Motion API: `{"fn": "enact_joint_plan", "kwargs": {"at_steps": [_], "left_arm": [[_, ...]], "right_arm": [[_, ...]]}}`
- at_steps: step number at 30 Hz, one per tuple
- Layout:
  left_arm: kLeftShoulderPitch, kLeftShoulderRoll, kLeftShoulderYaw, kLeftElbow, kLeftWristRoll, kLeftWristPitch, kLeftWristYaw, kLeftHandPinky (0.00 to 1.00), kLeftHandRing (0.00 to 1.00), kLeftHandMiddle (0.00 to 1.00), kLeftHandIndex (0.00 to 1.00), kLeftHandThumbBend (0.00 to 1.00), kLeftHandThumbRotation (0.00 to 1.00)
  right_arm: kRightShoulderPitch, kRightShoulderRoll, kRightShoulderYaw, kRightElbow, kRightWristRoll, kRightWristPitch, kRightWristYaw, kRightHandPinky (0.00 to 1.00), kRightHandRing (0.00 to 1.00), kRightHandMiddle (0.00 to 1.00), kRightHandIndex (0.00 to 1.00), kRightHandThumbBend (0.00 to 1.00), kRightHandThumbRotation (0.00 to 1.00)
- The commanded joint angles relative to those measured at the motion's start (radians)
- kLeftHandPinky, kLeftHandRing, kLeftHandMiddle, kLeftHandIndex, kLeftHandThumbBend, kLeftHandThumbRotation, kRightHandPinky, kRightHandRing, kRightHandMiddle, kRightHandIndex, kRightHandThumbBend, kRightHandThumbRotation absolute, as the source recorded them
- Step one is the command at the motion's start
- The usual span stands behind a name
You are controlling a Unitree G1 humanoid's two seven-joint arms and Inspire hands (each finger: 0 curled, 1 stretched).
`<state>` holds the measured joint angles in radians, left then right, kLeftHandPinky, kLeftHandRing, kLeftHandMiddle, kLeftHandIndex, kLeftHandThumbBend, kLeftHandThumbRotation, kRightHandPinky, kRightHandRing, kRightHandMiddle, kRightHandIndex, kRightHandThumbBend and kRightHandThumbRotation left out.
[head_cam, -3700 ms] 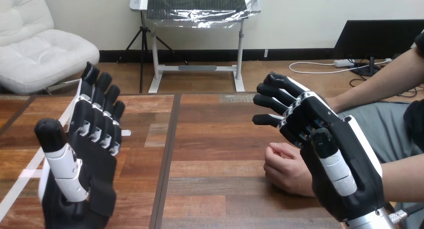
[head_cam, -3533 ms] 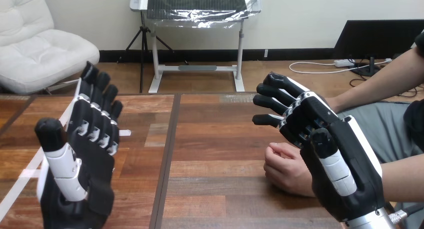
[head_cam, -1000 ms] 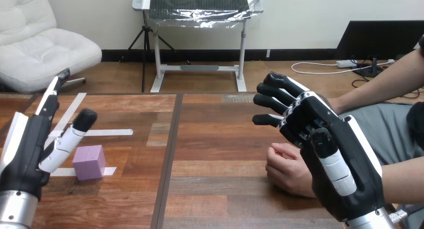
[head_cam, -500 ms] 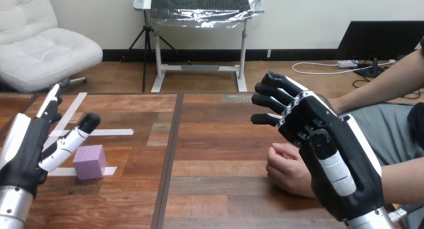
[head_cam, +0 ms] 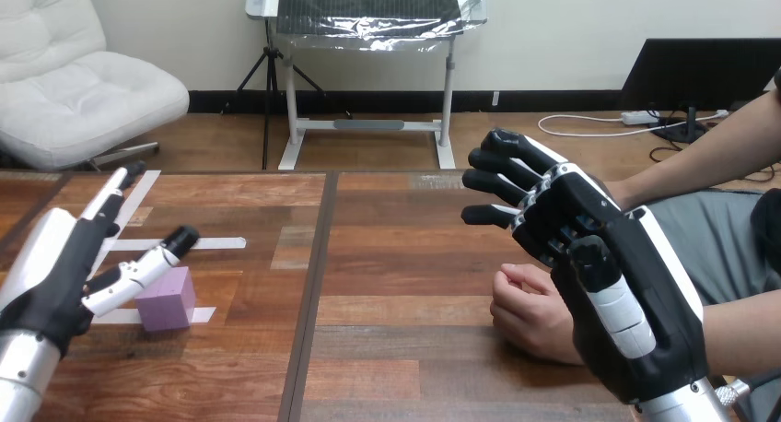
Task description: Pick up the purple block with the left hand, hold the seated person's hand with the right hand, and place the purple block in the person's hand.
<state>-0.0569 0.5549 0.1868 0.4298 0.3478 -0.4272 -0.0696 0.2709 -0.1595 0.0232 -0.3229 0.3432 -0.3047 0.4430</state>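
Purple first: found the small purple cube-shaped block (head_cam: 166,299) lying on the left part of the brown wooden plank table (head_cam: 387,256), among strips of white tape (head_cam: 198,244) probably laid to mark its starting spot. Not yet lifted.

Saw the robot's left hand (head_cam: 46,279) low beside that block, fingers straight and spread wide from the thumb, gripping nothing. Noted the thumb lying across the block's upper left corner; could not tell whether touching. Judged the wide spread as readiness to close round the cube.

Found the person's hand (head_cam: 527,313) resting on the table's right part as a loose fist, well apart from the block, presumably waiting to be taken. Saw the robot's right hand (head_cam: 631,298) raised in front of it, fingers loosely bent, thumb upright, holding nothing. Could not tell whether touching the person's hand; saw no finger curled round it.

Judged the pick-up as the step in hand, with holding and handing over both left to do. Reckoned on needing that fist opened, palm up, before laying any block in it.
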Motion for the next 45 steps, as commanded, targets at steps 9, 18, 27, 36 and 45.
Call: {"fn": "enact_joint_plan", "kwargs": {"at_steps": [9,18,27,36,45], "left_arm": [[-0.133,0.079,-0.083,0.074,0.100,0.034,0.027,0.85,0.93,0.95,0.95,0.69,0.76],[-0.181,0.101,-0.130,0.133,0.143,0.060,0.023,0.85,0.93,0.94,0.95,0.70,0.65],[-0.226,0.112,-0.174,0.177,0.169,0.095,0.016,0.86,0.93,0.95,0.94,0.73,0.51],[-0.263,0.115,-0.210,0.215,0.185,0.126,0.006,0.87,0.94,0.95,0.94,0.76,0.43],[-0.297,0.127,-0.259,0.254,0.223,0.143,0.011,0.88,0.94,0.96,0.94,0.75,0.37]], "right_arm": [[-0.051,0.002,-0.009,-0.026,-0.002,-0.022,-0.003,0.74,0.84,0.85,0.85,0.91,0.75],[-0.048,0.002,-0.010,-0.029,0.004,-0.022,0.000,0.74,0.83,0.84,0.84,0.90,0.76],[-0.044,0.000,-0.012,-0.031,0.009,-0.022,0.001,0.74,0.84,0.84,0.84,0.90,0.76],[-0.039,-0.001,-0.013,-0.035,0.019,-0.018,0.004,0.75,0.84,0.84,0.84,0.89,0.75],[-0.036,-0.004,-0.013,-0.040,0.028,-0.018,0.006,0.75,0.83,0.84,0.84,0.90,0.74]]}}
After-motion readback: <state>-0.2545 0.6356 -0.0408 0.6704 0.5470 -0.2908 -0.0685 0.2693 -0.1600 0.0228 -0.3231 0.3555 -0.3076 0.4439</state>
